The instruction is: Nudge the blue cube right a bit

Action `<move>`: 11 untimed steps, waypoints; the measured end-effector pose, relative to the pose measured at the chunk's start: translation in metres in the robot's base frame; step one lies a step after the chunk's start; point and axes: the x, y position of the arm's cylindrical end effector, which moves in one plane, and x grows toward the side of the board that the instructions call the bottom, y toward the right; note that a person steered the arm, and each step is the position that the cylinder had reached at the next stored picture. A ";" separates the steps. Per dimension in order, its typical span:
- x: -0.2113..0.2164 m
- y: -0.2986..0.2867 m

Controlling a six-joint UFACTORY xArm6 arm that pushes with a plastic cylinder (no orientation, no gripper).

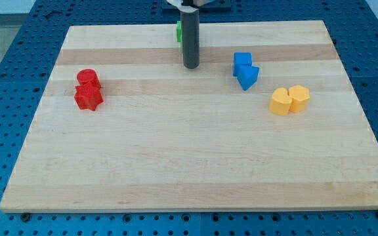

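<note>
The blue cube (242, 62) sits right of centre near the view's top, touching a blue triangular block (248, 77) just below it. My tip (190, 66) rests on the board to the left of the blue cube, about one rod length of bare wood away, at nearly the same height in the view. The rod rises straight up out of the view's top.
A green block (178, 31) shows partly behind the rod at the top. A red cylinder (87, 78) and a red star-like block (88, 97) sit at the left. Two yellow blocks (289, 99) lie at the right. The wooden board (189, 164) lies on a blue perforated table.
</note>
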 end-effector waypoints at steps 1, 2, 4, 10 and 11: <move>0.011 0.000; 0.015 0.000; 0.017 0.001; -0.021 0.105; -0.046 0.133</move>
